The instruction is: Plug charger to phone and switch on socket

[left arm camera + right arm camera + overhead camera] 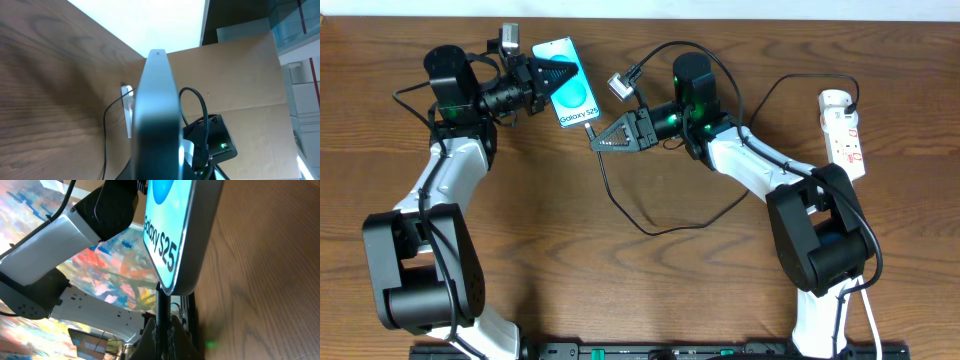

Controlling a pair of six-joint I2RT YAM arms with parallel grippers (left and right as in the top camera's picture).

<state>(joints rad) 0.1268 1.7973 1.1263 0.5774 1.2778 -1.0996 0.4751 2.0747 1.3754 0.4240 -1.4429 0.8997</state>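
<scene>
The phone (576, 100), with a cyan screen reading "Galaxy S25", is held off the table at the back left, and my left gripper (555, 74) is shut on its upper end. In the left wrist view the phone (158, 105) shows edge-on. My right gripper (604, 139) is shut on the plug tip of the charger (655, 232), just below the phone's lower end. In the right wrist view the charger tip (161, 307) stands between my fingers (177, 335) and reaches the lower edge of the phone (172, 235). Whether it is seated I cannot tell. The white socket (844, 128) lies at the far right.
The charger's black cable loops across the middle of the wooden table (650, 300) and runs up to the socket. The socket (128, 112) also shows small behind the phone in the left wrist view. Both arm bases stand at the near edge.
</scene>
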